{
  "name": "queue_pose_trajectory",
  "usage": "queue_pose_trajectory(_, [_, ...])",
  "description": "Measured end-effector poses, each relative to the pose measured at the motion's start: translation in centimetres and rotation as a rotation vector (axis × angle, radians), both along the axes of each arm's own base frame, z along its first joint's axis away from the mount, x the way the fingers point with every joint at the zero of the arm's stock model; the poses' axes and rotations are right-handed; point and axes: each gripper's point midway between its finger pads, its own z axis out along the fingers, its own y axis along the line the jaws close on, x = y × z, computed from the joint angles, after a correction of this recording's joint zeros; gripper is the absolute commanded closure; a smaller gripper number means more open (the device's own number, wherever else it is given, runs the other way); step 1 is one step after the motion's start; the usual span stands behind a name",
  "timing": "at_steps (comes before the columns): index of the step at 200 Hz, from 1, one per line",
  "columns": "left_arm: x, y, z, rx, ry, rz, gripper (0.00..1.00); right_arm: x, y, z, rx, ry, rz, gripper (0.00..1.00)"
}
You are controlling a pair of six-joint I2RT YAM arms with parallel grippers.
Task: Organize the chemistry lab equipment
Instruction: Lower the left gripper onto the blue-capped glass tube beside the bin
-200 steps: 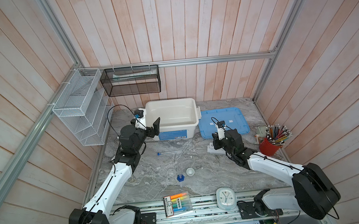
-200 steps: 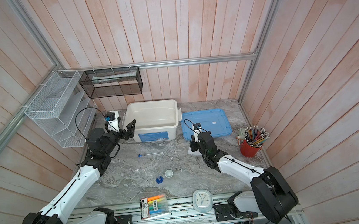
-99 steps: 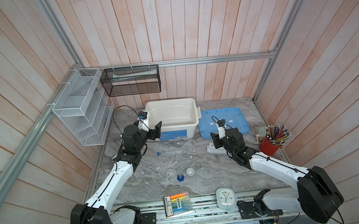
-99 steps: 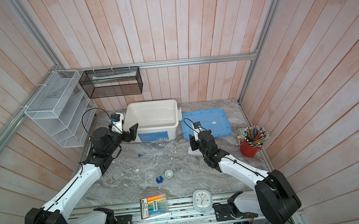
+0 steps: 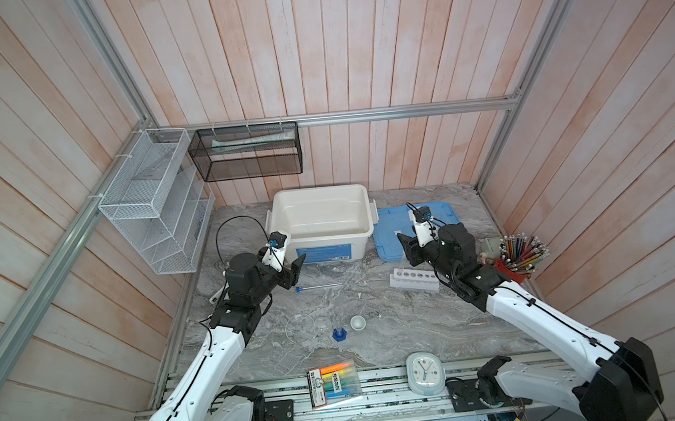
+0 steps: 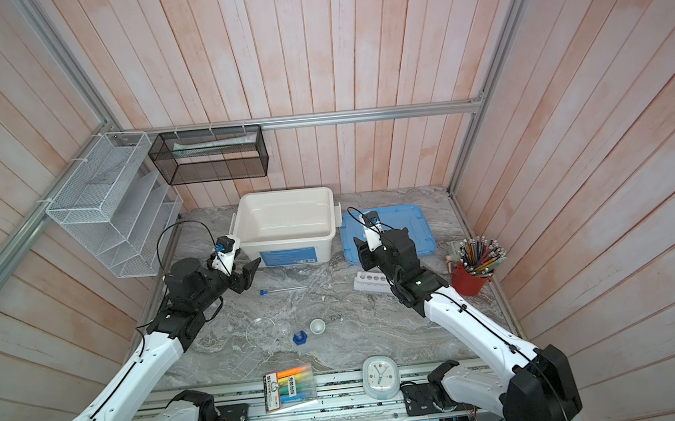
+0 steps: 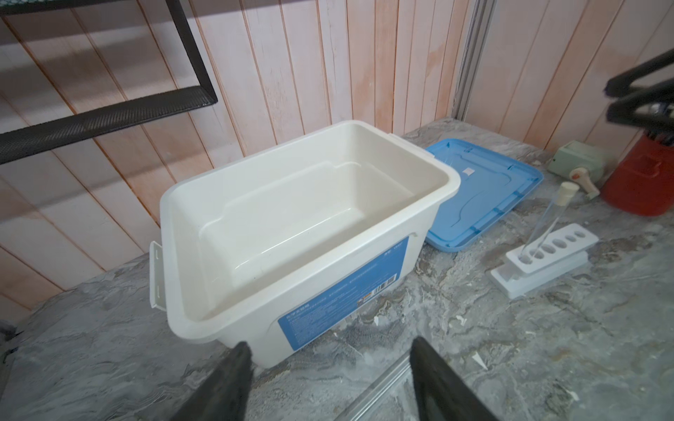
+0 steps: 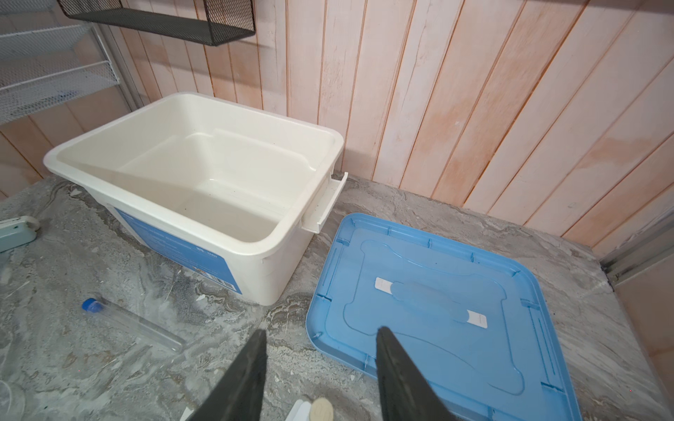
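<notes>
The left gripper (image 5: 293,271) hung high above the tabletop (image 5: 380,341) toward its left edge, in front of the near left corner of the white bin (image 5: 319,189). Its jaws stood apart, with nothing between them in the left wrist view (image 7: 330,344). The blue-capped tube (image 5: 317,287) lay flat on the marble below that gripper, in front of the bin, its cap pointing to the left edge.

The right gripper (image 5: 408,251) hovered over the near left corner of the blue lid (image 5: 391,223), which lay flat beside the bin by the back edge. Its jaws were also parted and empty (image 8: 321,331). Directly below it stood the white six-hole rack (image 5: 415,282), toward the right edge. The white-capped tube (image 7: 568,190) leaned tilted in the rack's end hole, on the end nearest the bin.

Near the middle of the front edge, four pieces sat in a row:
- the clear round dish (image 5: 298,327), leftmost
- the small clear beaker (image 5: 321,325), just beside it
- the blue-based cylinder (image 5: 339,333), upright
- the tiny white bowl (image 5: 357,323), rightmost

The bin held nothing. The red cup of pencils (image 5: 512,273) stood at the right edge. The round white clock (image 5: 425,372) lay on the rail past the front edge.
</notes>
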Motion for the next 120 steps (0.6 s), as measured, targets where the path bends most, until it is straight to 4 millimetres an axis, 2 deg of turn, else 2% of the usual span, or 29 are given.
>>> queue_pose_trajectory(27, [0.6, 0.2, -2.4, 0.052, 0.057, 0.007, 0.43, -0.9, 0.4, 1.2, 0.014, -0.025, 0.049, 0.50])
queue_pose_trajectory(47, [1.1, 0.0, -4.8, 0.091, 0.118, -0.001, 0.42, -1.3, 1.2, 1.0, 0.017, -0.017, 0.102, 0.50])
queue_pose_trajectory(61, [1.2, -0.2, -6.6, 0.127, 0.160, -0.014, 0.38, -1.6, 2.0, 0.1, 0.009, 0.011, 0.148, 0.50])
queue_pose_trajectory(86, [0.8, -1.3, -8.9, 0.223, 0.202, -0.080, 0.36, -1.9, 3.1, -2.2, -0.003, 0.080, 0.211, 0.50])
queue_pose_trajectory(120, [1.2, -2.6, -9.5, 0.354, 0.203, -0.180, 0.37, -2.7, 3.6, -4.1, -0.002, 0.118, 0.256, 0.50])
